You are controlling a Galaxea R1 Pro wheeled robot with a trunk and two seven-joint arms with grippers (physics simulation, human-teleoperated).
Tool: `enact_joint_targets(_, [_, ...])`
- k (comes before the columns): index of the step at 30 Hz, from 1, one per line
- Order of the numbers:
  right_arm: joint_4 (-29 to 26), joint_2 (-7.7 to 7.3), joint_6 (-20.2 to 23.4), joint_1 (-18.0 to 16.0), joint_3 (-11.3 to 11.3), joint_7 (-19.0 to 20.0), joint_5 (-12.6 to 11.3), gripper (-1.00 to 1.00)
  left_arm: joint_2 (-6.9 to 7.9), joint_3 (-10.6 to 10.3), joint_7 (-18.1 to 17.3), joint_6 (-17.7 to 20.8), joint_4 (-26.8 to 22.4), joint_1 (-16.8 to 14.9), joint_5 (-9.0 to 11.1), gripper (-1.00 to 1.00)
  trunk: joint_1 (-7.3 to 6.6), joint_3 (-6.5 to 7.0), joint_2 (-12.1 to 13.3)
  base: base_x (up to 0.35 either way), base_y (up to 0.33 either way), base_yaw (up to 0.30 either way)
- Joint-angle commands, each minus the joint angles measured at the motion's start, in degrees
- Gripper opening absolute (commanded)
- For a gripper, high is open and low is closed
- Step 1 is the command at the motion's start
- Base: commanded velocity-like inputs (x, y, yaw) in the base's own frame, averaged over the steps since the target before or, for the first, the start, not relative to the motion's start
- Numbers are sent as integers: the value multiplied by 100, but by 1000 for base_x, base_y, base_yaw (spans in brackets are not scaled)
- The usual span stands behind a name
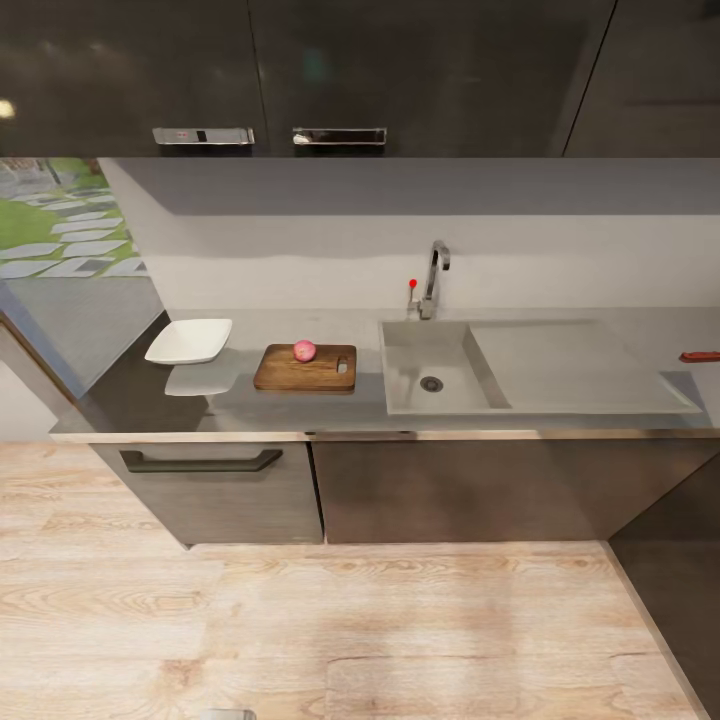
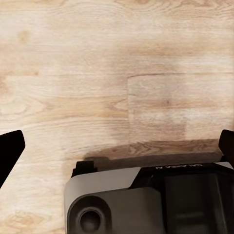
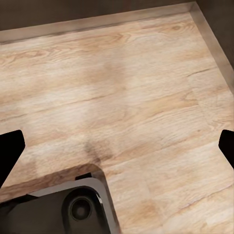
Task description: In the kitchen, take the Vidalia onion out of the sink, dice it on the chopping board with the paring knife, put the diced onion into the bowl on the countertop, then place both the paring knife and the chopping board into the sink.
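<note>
Wooden floor [image 1: 350, 630] lies nearest me, pale planks running wide and bare from my base up to the dark cabinets [image 1: 400, 490]. From the left wrist camera I see the left gripper [image 2: 117, 146] pointing down at those planks, its two dark fingertips [image 2: 9, 148] at opposite edges of the picture, so the jaws stand wide apart and hold nothing; part of my own grey and black base [image 2: 146, 200] sits below them. From the right wrist camera the right gripper [image 3: 117, 146] looks the same, jaws spread wide and empty over the floor, with a dark skirting edge [image 3: 97, 19] near the far side.

Ahead, the long grey countertop [image 1: 130, 400] runs across the head view with a pale front edge. On my right a dark side unit [image 1: 680, 580] closes in the floor space. The sink [image 1: 560, 370] is set into the worktop right of centre, basin to the left, flat drainboard to the right, tap [image 1: 433, 280] behind. Left of the basin, just beside it, lies the chopping board [image 1: 300, 375], with the Vidalia onion [image 1: 304, 350] resting on its far edge. The bowl [image 1: 189, 340] sits near the board's left end, apart from it. At the far right edge of the counter I see the red handle of the paring knife [image 1: 700, 356], well apart from the board.
</note>
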Motion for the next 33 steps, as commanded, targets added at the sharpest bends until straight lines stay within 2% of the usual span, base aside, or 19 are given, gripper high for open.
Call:
enact_joint_targets(1, [-6, 5, -10, 2, -8, 4, -14, 100, 5, -49, 23, -24, -5, -6, 48, 100, 3, -9, -10, 0, 0, 0])
enact_joint_targets(8, [120, 6, 3, 2, -8, -5, 8, 100, -1, -49, 28, -23, 2, -6, 54, 100, 3, -9, -10, 0, 0, 0])
enact_joint_targets(13, [917, 7, 13, 3, -9, -12, 7, 100, -29, -37, 46, -18, 133, -6, 63, 100, 3, -9, -10, 0, 0, 0])
enact_joint_targets(18, [1399, 40, 17, 2, -2, -6, -4, 100, -165, -16, 49, -22, 381, -6, 68, 100, 3, -9, -10, 0, 0, 0])
enact_joint_targets(33, [1673, 57, 28, 5, 1, 7, -9, 100, -215, -5, 49, -25, 480, -6, 74, 100, 3, -9, -10, 0, 0, 0])
